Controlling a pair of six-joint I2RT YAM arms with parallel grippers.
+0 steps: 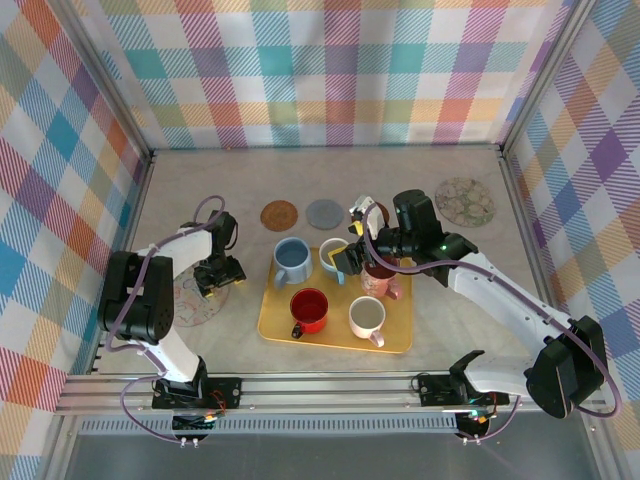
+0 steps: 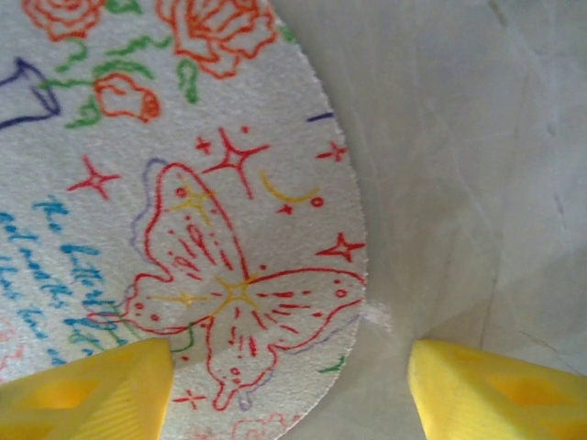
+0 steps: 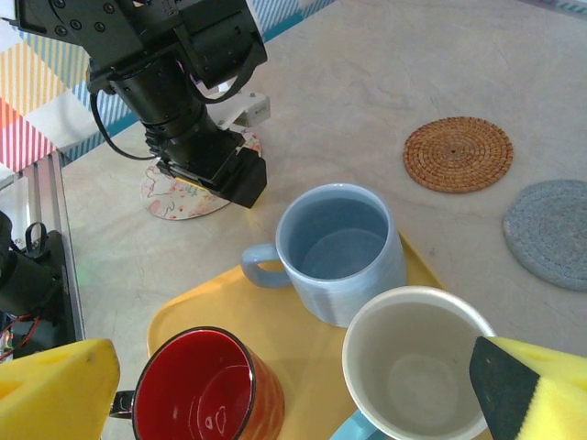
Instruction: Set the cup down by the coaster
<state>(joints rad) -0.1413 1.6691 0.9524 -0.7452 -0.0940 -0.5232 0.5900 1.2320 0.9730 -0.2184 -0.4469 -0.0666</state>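
Several cups stand on a yellow tray [image 1: 400,340]: a blue cup [image 3: 341,247], a cream cup [image 3: 417,362], a red cup [image 3: 197,390], a white cup [image 1: 367,318] and a pink one [image 1: 382,282]. My right gripper [image 1: 351,238] hangs open above the tray, its yellow fingertips [image 3: 55,390] near the cream cup, holding nothing. A white coaster [image 2: 183,229] with a drawn butterfly lies on the table at the left. My left gripper [image 2: 289,390] is low over that coaster's right edge, jaws apart, one finger [image 2: 92,390] over the coaster and the other over bare table.
A brown woven coaster [image 1: 279,214] and a grey coaster [image 1: 324,213] lie behind the tray. A patterned round coaster [image 1: 465,200] sits at the back right. Checked walls close in the table on three sides.
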